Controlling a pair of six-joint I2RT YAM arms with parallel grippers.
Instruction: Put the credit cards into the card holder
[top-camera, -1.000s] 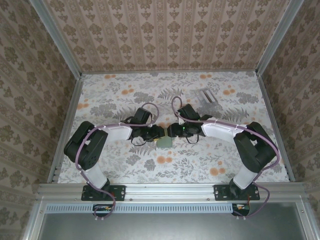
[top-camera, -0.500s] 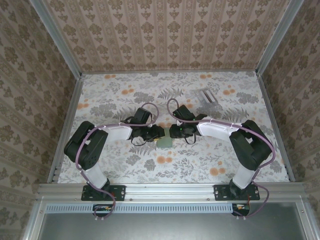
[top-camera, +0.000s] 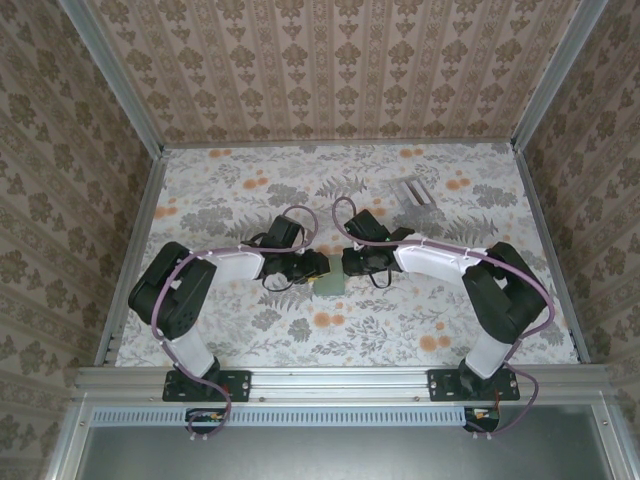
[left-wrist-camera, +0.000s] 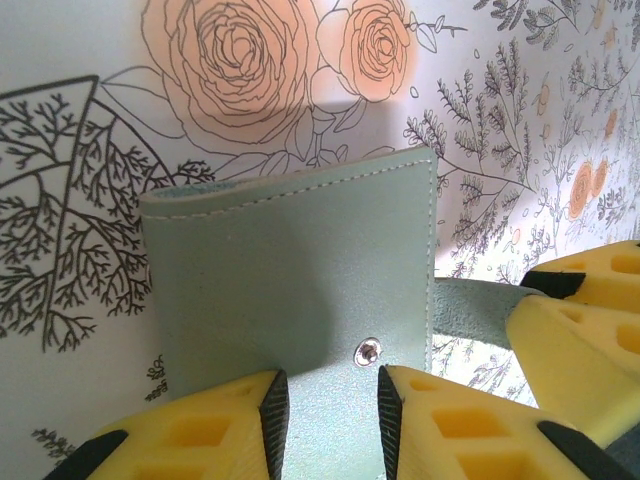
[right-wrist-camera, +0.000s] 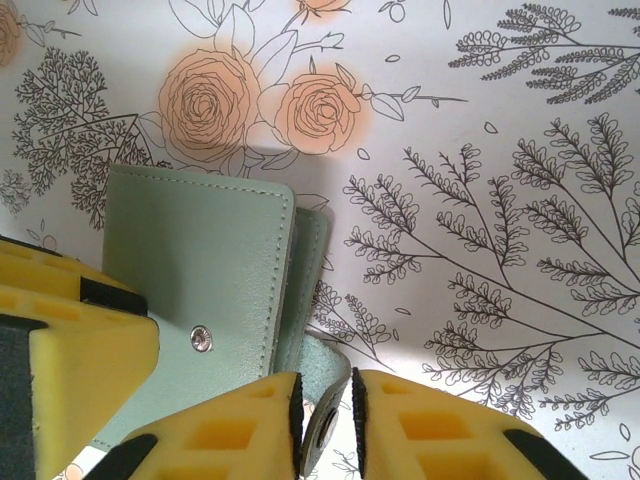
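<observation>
Green wallet (top-camera: 329, 284) folded, flat on floral table (top-camera: 250, 340), near centre, directly between both grippers. Left gripper (left-wrist-camera: 325, 385): fingers a narrow gap apart, tips set over wallet's near edge, green face visible in the gap, nothing seen pinched between them. Metal stud (left-wrist-camera: 368, 351) bare on wallet's face, just beyond left fingertips. Tab (left-wrist-camera: 470, 310) off the stud, stretched sideways from wallet's edge toward right gripper (right-wrist-camera: 325, 395). Right gripper: fingers almost together, not yet clamped on tab's end, with tab's metal snap cap visible in the slit between the pads. From right wrist view, one yellow finger (right-wrist-camera: 60, 350) of left gripper overlapping wallet's left side; wallet's stitched edge and inner layers showing at its right side. From top view, both arms bent inward, wrists meeting over the wallet. Clear stand (top-camera: 410, 192) well apart, toward table's far right.
</observation>
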